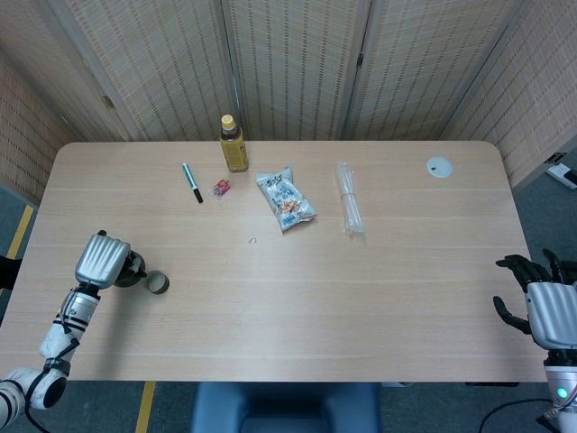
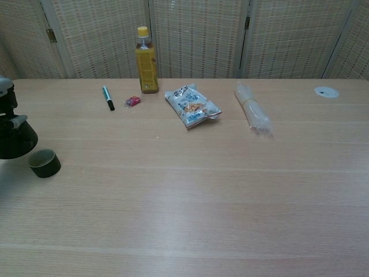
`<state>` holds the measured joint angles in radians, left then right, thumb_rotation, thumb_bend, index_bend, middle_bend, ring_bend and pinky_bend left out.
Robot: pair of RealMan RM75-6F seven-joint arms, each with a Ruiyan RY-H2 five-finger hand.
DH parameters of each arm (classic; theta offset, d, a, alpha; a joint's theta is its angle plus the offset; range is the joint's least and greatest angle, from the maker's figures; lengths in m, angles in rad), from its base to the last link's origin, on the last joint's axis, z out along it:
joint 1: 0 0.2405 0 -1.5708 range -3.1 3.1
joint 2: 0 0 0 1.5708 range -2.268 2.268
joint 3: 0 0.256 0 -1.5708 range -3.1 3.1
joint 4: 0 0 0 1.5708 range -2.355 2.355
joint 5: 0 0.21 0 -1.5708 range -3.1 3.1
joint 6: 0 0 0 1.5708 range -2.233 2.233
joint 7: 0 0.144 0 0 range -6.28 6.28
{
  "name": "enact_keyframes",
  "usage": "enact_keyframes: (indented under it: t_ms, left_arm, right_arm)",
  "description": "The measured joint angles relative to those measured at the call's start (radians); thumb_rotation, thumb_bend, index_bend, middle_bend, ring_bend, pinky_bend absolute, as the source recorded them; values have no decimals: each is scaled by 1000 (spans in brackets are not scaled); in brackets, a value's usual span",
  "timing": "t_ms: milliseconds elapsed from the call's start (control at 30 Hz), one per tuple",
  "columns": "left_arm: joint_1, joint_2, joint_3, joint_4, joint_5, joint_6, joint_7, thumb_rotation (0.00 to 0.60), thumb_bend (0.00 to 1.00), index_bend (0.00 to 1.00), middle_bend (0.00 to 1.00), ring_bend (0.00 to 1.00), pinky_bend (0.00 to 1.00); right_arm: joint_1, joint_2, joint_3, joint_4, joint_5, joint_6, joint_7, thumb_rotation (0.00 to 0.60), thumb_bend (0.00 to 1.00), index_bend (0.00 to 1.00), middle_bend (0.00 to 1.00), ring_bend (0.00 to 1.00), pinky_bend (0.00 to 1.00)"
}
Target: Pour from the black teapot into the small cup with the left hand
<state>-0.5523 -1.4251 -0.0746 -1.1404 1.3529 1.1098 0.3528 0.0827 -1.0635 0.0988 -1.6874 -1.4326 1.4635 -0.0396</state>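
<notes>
Silver-backed left hand (image 1: 102,260), right hand (image 1: 551,309); black fingers; white forearms.

A light wooden table (image 1: 379,298) with rounded corners fills the room's middle. Behind its far edge stand woven reed screen panels (image 1: 288,63) in pale frames. Grey floor (image 1: 13,225) with a yellow stripe (image 1: 144,406) shows beside the table's left edge.
</notes>
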Motion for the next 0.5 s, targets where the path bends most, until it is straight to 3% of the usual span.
enact_keyframes:
  t_ms: [500]
  left_arm:
    - [11,-4,-8,-43,-9,31,114,438,499,1000,1000,961,545]
  right_arm:
    - [0,-2,-1,5,-2,0,6,600,362,268,265,286,56]
